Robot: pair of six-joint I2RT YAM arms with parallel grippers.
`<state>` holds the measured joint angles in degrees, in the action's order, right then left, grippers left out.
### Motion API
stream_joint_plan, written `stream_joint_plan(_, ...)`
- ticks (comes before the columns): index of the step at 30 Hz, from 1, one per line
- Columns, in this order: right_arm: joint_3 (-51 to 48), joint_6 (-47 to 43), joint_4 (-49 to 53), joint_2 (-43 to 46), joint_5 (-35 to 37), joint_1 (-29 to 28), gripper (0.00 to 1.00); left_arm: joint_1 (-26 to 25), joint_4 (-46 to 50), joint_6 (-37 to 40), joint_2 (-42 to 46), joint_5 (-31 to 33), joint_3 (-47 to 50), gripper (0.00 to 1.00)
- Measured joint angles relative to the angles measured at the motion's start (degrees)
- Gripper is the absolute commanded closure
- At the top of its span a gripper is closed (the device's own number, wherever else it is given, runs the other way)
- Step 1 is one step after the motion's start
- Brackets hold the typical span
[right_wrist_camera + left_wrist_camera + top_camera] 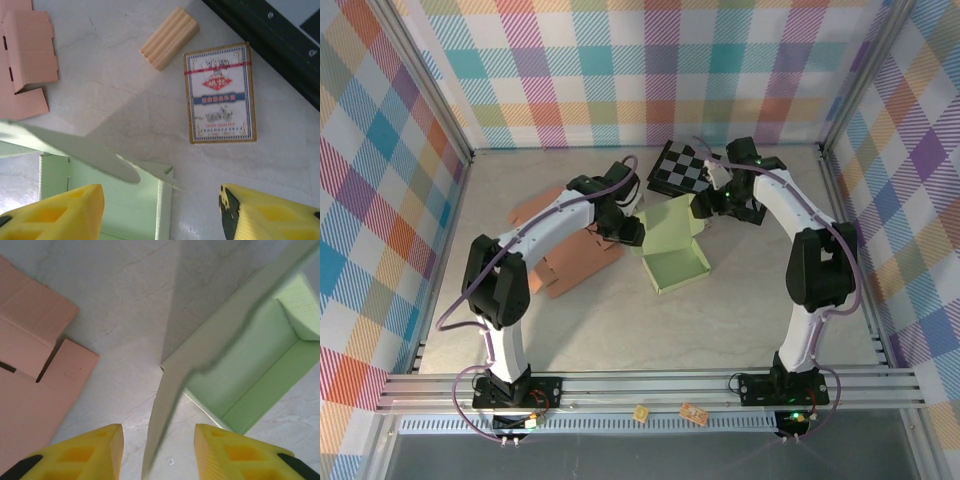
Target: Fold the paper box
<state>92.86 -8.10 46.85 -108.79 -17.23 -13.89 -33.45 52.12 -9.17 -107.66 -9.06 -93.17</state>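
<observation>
The green paper box lies open-topped at the centre of the worktop, with one panel raised. The left tool stands at the box's left side, jaws apart; a thin raised edge of the box runs down between its yellow fingers, and contact with either cannot be confirmed. The right tool sits above the box's far right corner, jaws wide apart, gripping nothing. A blurred flap passes close to one finger. Flat pink cardboard lies left of the box.
</observation>
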Motion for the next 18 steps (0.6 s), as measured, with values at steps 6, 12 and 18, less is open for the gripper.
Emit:
stream_joint_plan(6, 1.3, -1.6, 0.9, -1.2, -2.0, -0.2, 0.46, 0.0, 0.3, 0.5, -1.7, -0.1, -0.5, 0.75)
stream_joint_plan(12, 2.1, -2.1, 1.3, -1.7, -1.9, -0.9, 0.54, -0.1, 0.4, 1.1, -2.2, 0.4, -3.4, 0.82)
stream_joint_plan(18, 3.0, -2.2, 1.4, -3.2, -1.8, -1.8, 0.65, -0.2, 1.1, 1.7, -4.2, 1.9, -5.7, 0.87)
